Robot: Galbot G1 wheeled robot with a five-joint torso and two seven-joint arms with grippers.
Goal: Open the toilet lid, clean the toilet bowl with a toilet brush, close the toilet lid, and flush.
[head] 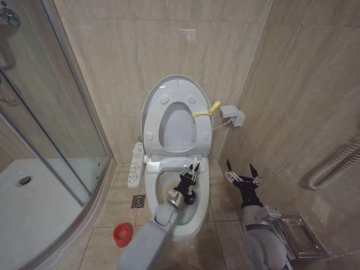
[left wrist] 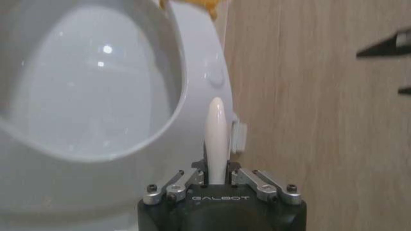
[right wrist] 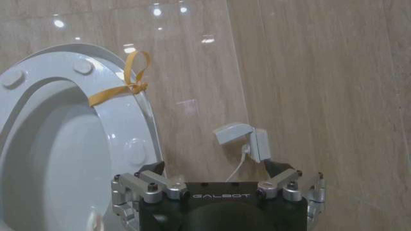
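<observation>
The toilet lid [head: 175, 90] stands raised against the wall behind the toilet bowl [head: 169, 194]. Over the bowl, the left end effector [head: 191, 171] is clamped on the toilet brush [left wrist: 216, 139], its white handle rising between the fingers. The right end effector [head: 242, 171] hovers beside the bowl, fingers spread, holding nothing.

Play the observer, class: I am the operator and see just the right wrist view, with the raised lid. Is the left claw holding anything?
Observer: Yes, the left claw is shut on the white handle of the toilet brush.
Operator: Where is that claw?
Observer: Over the open toilet bowl, towards its back.
Operator: And the brush's holder?
Observer: The red cup holder stands on the floor, on the robot's left of the bowl.
</observation>
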